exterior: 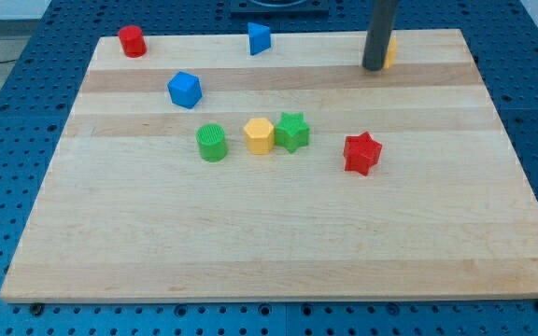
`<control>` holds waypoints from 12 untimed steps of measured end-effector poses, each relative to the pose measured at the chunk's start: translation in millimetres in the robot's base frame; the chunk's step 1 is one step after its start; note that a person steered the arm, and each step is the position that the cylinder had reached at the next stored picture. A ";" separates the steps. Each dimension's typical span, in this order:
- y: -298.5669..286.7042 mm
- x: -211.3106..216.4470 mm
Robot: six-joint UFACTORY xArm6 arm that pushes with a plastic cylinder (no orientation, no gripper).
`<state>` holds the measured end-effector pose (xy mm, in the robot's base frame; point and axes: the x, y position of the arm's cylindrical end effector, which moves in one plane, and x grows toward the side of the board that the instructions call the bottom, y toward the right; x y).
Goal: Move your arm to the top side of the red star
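The red star (362, 153) lies on the wooden board (278, 243), right of centre. My tip (374, 67) is near the view's top, right of centre, well above the red star and almost straight up the view from it. A yellow block (391, 50) is partly hidden just behind the rod, touching or nearly touching it.
A green star (292, 131) touches a yellow hexagonal block (259, 135); a green cylinder (211, 143) stands to their left. A blue cube (184, 90) is at upper left, a red cylinder (132, 41) at the top left corner, a blue triangular block (259, 38) at top centre.
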<state>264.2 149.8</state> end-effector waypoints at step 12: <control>-70.6 17.4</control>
